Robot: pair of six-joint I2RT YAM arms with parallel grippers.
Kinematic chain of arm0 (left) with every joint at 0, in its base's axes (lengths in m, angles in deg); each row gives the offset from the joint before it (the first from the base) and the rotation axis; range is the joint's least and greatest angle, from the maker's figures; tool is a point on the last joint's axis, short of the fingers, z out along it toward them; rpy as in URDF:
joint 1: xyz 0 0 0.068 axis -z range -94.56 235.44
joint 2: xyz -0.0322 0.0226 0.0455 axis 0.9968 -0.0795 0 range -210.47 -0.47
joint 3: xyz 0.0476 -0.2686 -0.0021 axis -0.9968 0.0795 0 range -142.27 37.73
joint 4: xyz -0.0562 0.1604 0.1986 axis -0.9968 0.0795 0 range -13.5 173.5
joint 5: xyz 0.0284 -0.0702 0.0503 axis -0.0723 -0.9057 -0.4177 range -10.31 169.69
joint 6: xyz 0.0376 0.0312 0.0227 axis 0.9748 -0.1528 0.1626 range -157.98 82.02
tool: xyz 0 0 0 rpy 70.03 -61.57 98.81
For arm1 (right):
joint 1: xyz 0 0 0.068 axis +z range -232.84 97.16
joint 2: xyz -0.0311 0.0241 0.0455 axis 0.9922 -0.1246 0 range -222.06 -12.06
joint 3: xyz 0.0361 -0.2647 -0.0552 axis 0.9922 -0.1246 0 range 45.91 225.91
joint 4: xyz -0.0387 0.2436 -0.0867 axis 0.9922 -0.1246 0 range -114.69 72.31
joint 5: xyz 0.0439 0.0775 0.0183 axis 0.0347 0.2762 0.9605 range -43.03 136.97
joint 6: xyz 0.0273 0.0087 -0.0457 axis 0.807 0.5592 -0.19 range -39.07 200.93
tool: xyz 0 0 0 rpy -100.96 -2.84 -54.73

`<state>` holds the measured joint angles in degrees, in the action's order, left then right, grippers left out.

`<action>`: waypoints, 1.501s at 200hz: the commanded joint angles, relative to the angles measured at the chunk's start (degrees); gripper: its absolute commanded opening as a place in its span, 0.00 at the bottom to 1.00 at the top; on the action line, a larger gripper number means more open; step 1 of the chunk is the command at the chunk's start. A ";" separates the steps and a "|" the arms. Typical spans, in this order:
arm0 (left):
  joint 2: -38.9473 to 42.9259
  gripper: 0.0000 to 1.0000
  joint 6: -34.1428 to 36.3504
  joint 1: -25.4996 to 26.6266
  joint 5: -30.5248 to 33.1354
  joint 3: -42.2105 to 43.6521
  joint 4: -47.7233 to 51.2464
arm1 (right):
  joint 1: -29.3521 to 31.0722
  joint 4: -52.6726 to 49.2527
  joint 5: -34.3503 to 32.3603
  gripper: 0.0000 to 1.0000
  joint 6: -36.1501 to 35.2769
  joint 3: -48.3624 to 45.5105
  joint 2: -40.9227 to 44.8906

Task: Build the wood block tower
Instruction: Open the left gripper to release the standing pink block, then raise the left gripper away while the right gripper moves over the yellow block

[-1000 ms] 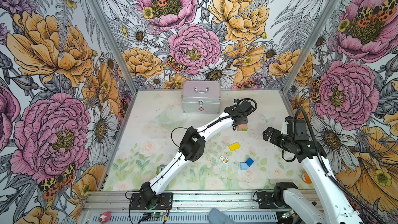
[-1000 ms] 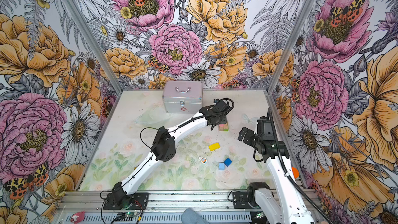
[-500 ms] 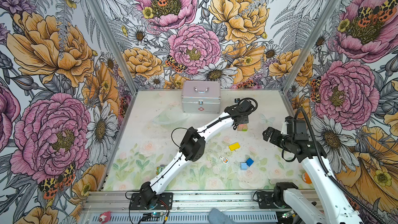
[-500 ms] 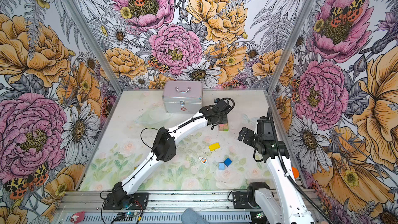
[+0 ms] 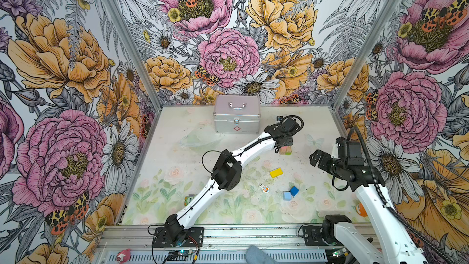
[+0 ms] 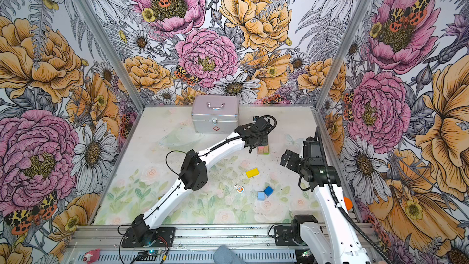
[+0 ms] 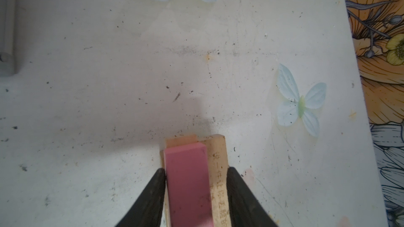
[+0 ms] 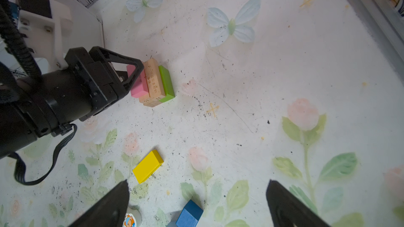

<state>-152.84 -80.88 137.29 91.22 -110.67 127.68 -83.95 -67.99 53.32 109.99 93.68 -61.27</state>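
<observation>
Toward the near edge, your blue cubes (image 5: 294, 191) and yellow block (image 5: 276, 172) are lying loose, and your right gripper (image 8: 197, 184) is hovering near them, gaping wide and empty. Farther back, your left gripper (image 7: 196, 170) is part open around the pink block (image 7: 188, 184) on the low tower (image 5: 285, 150), with the green block (image 8: 167, 84) alongside.

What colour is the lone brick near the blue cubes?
The brick is yellow; the right wrist view shows it best.

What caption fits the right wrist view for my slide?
Left hand part open around the pink block beside the tan block and green block; yellow block lies loose; right hand open.
</observation>
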 commanded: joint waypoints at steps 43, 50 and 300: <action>6.08 0.52 3.05 0.68 3.04 0.85 -0.03 | -0.35 1.84 1.64 1.00 -1.09 -0.57 0.68; 6.65 0.52 3.36 0.83 3.06 0.88 0.04 | -0.33 1.86 1.80 1.00 -1.11 -0.57 0.76; 84.72 0.80 5.76 2.46 16.18 99.17 -25.69 | 28.79 10.05 -10.80 0.89 23.10 1.61 -17.35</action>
<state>-73.74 -72.49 139.33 104.01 -15.90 104.35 -57.59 -62.09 44.38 127.98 93.75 -76.44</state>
